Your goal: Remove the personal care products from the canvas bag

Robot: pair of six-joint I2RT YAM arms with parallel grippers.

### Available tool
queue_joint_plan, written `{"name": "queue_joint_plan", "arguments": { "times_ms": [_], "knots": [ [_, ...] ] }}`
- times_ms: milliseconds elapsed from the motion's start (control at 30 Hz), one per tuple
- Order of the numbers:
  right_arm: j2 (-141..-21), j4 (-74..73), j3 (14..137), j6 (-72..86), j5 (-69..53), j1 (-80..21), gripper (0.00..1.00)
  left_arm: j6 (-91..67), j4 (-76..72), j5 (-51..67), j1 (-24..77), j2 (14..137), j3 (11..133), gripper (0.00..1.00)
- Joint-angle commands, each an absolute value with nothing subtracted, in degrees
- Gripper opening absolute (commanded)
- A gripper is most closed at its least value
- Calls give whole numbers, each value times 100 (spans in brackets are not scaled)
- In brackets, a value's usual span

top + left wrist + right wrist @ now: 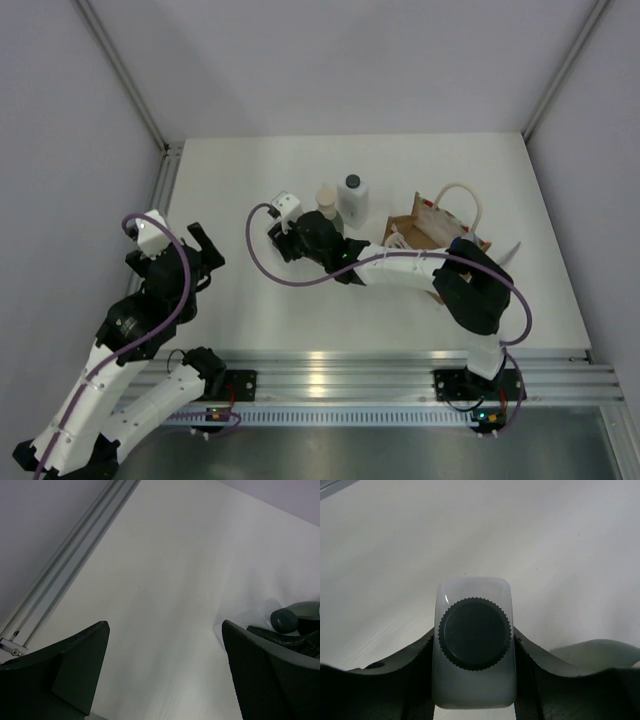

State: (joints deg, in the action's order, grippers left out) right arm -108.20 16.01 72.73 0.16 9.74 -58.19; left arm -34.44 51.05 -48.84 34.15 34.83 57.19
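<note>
Top external — two bottles (352, 197) (327, 200), maybe three; one bag (430, 213).

White table (250, 170), three items.
Bag (440, 213) at right; white bottle (352, 200) and pump bottle (327, 199) stand side by side mid-table.

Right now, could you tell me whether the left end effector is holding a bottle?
No, the left end effector is wide open, with only table showing between its fingers.
</note>
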Motion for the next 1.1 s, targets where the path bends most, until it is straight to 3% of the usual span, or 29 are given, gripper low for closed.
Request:
{"name": "queue_joint_plan", "arguments": {
  "times_ms": [0,100,133,200,233,267,467,567,600,633,700,800,867,1067],
  "knots": [
    [-10565,2953,7480,123,729,-5731,20,-3358,4896,-4834,3393,3542,5687,98],
    [-10538,2787,7514,167,546,-5652,29,-3340,4878,-4816,3393,3559,5678,98],
    [-10529,2699,7506,184,493,-5643,40,-3340,4878,-4808,3393,3568,5678,98],
    [-10477,2628,7488,202,492,-5616,50,-3331,4878,-4799,3384,3577,5678,98],
    [-10450,2619,7471,193,457,-5616,70,-3331,4878,-4799,3392,3577,5678,98],
    [-10398,2541,7479,185,448,-5616,77,-3331,4869,-4799,3384,3577,5678,98],
    [-9748,2014,7611,71,518,-5607,81,-3314,4878,-4781,3392,3595,5669,98],
    [-9239,1399,7673,79,1106,-5599,84,-3252,4869,-4694,3393,3595,5678,98],
    [-8915,1110,7612,105,1455,-5581,97,-3243,4852,-4667,3393,3595,5678,98],
    [-8747,994,7542,253,1711,-5572,99,-3217,4843,-4632,3393,3586,5669,98],
    [-8167,792,7244,430,2282,-5520,100,-3138,4764,-4483,3393,3603,5643,98],
    [-7334,756,6586,808,4318,-5432,99,-3050,4685,-4264,3393,3665,5616,98],
    [-6893,555,6251,843,4281,-5239,99,-3006,4641,-4114,3393,3779,5607,98],
    [-5749,-2874,6231,2144,3745,-3625,100,-2830,4527,-3578,3401,4078,5581,98]
  ]
}}
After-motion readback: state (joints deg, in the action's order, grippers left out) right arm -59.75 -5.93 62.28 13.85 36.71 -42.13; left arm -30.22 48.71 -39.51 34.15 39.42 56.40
